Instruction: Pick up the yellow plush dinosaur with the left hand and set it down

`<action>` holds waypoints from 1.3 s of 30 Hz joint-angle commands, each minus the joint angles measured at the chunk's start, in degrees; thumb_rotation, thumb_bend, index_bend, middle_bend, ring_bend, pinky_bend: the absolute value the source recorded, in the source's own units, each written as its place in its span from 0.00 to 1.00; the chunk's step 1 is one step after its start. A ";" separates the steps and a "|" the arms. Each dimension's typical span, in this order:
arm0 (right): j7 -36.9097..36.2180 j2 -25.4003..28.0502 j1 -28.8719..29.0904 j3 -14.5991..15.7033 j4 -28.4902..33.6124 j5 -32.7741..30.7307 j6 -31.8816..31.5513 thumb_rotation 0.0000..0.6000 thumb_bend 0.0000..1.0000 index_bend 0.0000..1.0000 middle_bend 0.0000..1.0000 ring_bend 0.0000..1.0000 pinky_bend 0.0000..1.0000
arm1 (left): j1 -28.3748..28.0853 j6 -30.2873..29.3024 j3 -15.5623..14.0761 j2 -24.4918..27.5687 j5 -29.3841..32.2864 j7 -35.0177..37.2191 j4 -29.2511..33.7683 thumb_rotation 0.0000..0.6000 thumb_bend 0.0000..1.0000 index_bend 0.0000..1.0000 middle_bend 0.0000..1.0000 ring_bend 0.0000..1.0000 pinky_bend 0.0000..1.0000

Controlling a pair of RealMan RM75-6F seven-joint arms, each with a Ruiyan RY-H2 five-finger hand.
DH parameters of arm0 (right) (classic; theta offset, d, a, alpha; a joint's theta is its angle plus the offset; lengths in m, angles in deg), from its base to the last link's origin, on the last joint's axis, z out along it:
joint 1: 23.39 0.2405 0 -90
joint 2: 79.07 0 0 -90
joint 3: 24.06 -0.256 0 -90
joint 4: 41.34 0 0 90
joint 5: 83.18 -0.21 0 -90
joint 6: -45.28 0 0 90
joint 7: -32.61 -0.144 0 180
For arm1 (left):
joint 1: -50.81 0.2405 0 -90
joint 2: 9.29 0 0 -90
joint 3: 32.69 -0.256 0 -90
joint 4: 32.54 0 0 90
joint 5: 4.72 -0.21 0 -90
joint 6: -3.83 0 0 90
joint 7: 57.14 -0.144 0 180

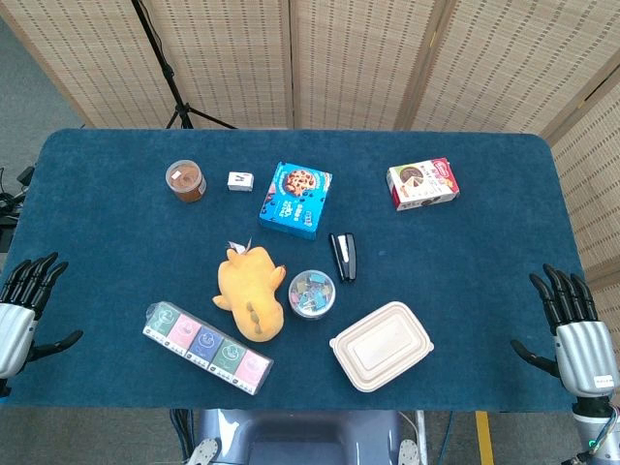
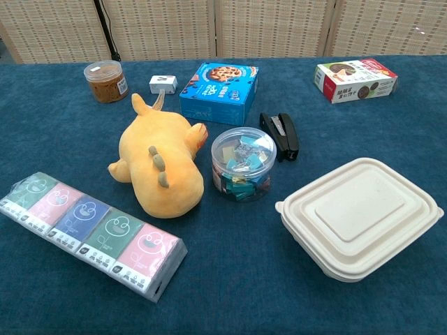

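The yellow plush dinosaur (image 1: 251, 293) (image 2: 161, 161) lies on the blue table, left of centre, with its tail pointing to the far side. My left hand (image 1: 23, 308) is at the table's left edge, well to the left of the toy, fingers spread and holding nothing. At the right edge my right hand (image 1: 573, 329) is likewise spread and empty. Neither hand shows in the chest view.
Close around the toy are a wrapped row of tissue packs (image 1: 207, 347) (image 2: 91, 230), a clear tub of clips (image 1: 312, 293) (image 2: 243, 162), a black stapler (image 1: 343, 256), a blue cookie box (image 1: 295, 200) and a lidded takeaway box (image 1: 382, 345). Farther back stand a brown jar (image 1: 185, 180), a small white box (image 1: 240, 181) and a snack box (image 1: 423, 184).
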 commanded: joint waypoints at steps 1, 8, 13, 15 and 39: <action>0.24 -0.07 0.04 0.02 0.09 0.02 0.11 1.00 0.00 0.00 0.00 0.00 0.00 | -0.11 0.40 -0.23 0.24 0.04 -0.45 0.27 1.00 0.00 0.00 0.00 0.00 0.00; 0.59 -0.15 0.05 0.15 0.26 0.18 0.26 1.00 0.00 0.00 0.00 0.00 0.00 | -0.15 0.94 -0.83 0.41 -0.24 -2.11 0.54 1.00 0.00 0.00 0.00 0.00 0.00; 1.21 -0.18 0.09 -0.03 0.46 -0.08 0.41 1.00 0.00 0.00 0.00 0.00 0.00 | -1.00 1.71 -1.62 0.07 -2.00 -1.94 0.98 0.81 0.00 0.00 0.00 0.00 0.00; 2.25 -0.41 0.30 -0.14 0.42 -0.44 1.03 1.00 0.00 0.00 0.00 0.00 0.00 | -2.19 3.18 -1.90 -0.80 -3.43 -5.24 0.95 0.55 0.00 0.00 0.00 0.00 0.00; 3.42 -2.00 2.29 -2.19 -1.49 -7.34 7.66 1.00 0.00 0.00 0.00 0.00 0.00 | -27.04 22.52 -1.64 -15.80 -18.22 -3.44 -4.49 0.18 0.00 0.00 0.00 0.00 0.00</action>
